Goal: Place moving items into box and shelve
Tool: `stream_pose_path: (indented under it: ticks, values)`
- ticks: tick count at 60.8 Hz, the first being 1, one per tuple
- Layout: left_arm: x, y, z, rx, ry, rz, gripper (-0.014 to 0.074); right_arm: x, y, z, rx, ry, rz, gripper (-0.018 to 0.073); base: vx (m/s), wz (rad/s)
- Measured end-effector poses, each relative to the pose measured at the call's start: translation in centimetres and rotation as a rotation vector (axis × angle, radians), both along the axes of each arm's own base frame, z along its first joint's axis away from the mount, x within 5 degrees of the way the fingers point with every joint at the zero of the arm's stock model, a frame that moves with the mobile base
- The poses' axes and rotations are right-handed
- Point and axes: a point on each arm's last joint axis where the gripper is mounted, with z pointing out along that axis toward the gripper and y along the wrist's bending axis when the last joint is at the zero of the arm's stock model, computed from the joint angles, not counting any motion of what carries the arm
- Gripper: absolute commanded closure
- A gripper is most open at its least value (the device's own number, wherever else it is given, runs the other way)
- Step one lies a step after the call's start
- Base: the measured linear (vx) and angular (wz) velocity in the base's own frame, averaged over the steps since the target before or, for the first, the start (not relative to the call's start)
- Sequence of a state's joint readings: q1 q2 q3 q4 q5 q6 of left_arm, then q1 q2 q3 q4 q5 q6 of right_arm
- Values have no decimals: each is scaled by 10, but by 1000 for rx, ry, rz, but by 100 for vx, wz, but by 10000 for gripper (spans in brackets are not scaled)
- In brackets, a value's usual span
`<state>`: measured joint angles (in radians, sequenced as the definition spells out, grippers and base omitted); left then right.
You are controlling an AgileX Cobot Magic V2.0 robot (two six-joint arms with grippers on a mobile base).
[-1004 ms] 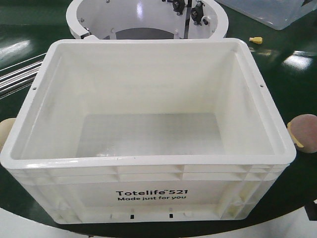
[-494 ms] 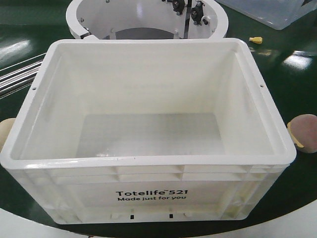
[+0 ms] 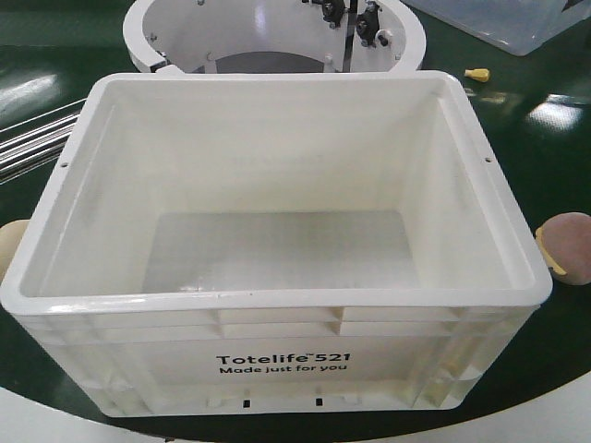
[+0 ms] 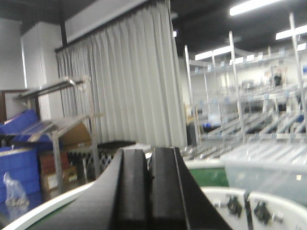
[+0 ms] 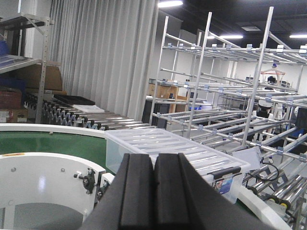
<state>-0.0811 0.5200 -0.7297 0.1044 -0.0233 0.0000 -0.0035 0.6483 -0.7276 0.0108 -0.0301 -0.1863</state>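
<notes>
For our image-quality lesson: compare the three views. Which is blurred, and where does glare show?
Front view: sharp, with white glare patches on the green table and sheen on the box rim. Left wrist view: blurred throughout, ceiling lights blown out. Right wrist view: crisp, racks well focused.

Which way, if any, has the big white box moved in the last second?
No. The box sits in the same place against the white ring behind it, and its back rim overlaps the ring exactly as before.
</notes>
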Motion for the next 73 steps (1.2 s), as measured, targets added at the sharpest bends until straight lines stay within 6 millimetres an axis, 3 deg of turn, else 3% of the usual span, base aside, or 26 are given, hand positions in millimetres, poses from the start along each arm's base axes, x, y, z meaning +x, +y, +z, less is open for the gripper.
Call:
stream_pose_path:
  ticks: [13,25,33,41,55,63,73]
  values:
    - [65,-5,-22,38,211,5,603,50,0,-27,37,168,2,561,0,0]
    - [89,-7,-35,44,280,2,603,70,0,-42,50,245,1,551,0,0]
    - [96,-8,-41,47,313,2,587,74,-1,-46,51,262,1,507,0,0]
    - [98,-7,-50,12,410,4,512,74,0,-46,44,269,0,368,0,0]
    - [97,-7,-60,-36,524,10,208,74,0,-49,18,294,0,52,0,0]
    - [97,-7,-55,-51,473,3,76,74,0,-49,14,294,0,15,0,0]
    - [97,-7,-53,-131,507,-1,74,73,0,-55,32,373,4,25,0,0]
